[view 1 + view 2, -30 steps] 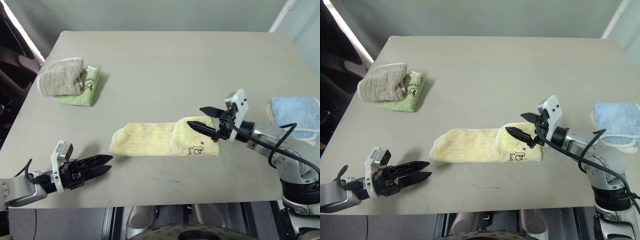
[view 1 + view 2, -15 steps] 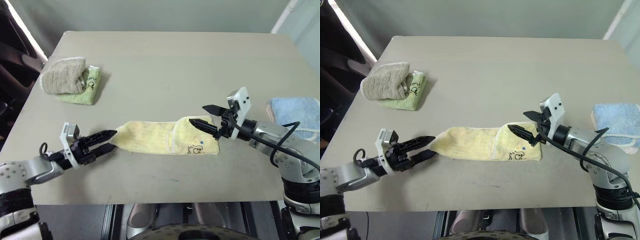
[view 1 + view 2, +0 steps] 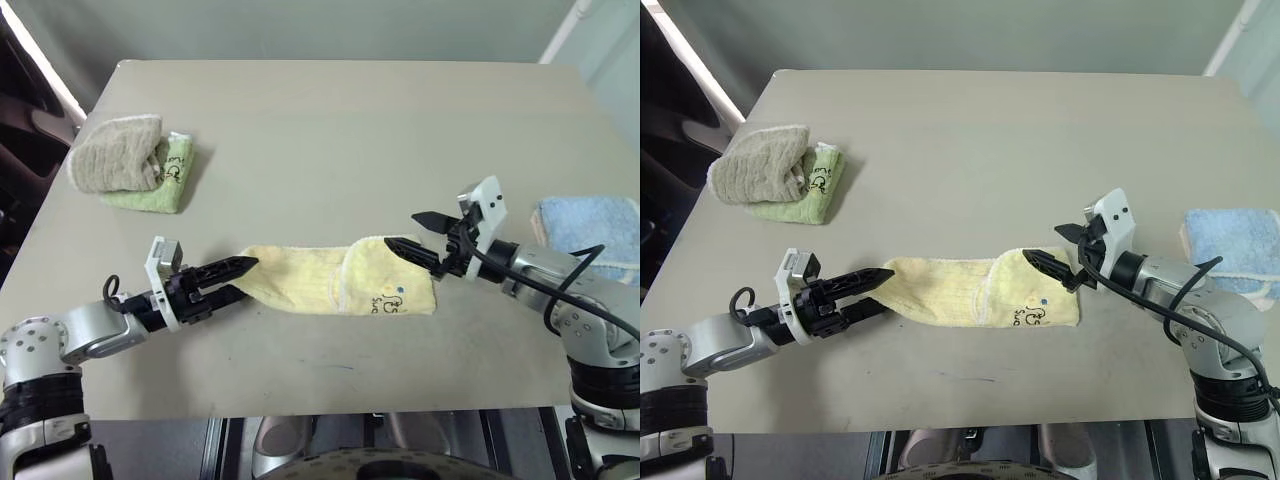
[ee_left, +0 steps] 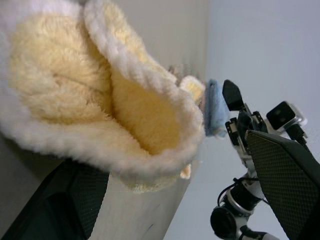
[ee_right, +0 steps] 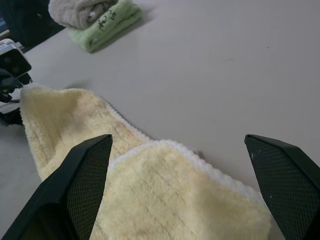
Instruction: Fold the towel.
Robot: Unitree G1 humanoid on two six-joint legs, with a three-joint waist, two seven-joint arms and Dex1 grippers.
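We're at the grasp step: the towel [image 3: 335,285] is already folded into a long narrow strip, lying across the near middle of the table [image 3: 330,130], and both arms are lining up on its ends. Left gripper [image 3: 238,280] has its fingers apart, straddling the strip's left end; the left wrist view shows the plush edge right between the two fingers, not yet pinched. Right gripper [image 3: 416,237] is also spread wide, hovering just over the right end near the dark lettering and blue dot [image 3: 399,293], no contact that we can see.

Our read on the next move: close the left on that end, catching all layers, then carry it over toward the right end to halve the strip. The end is thick and rounded, so we need a deep bite.

Material: pale yellow terry, thick pile, white stitched hem, soft and floppy, and the layers gape open at the left end. Table is smooth matte beige, so the cloth may slide.

Bystanders: beige-brown towel [image 3: 112,153] stacked on a green towel [image 3: 160,185] at far left, blue towel [image 3: 592,232] at right, all well apart.
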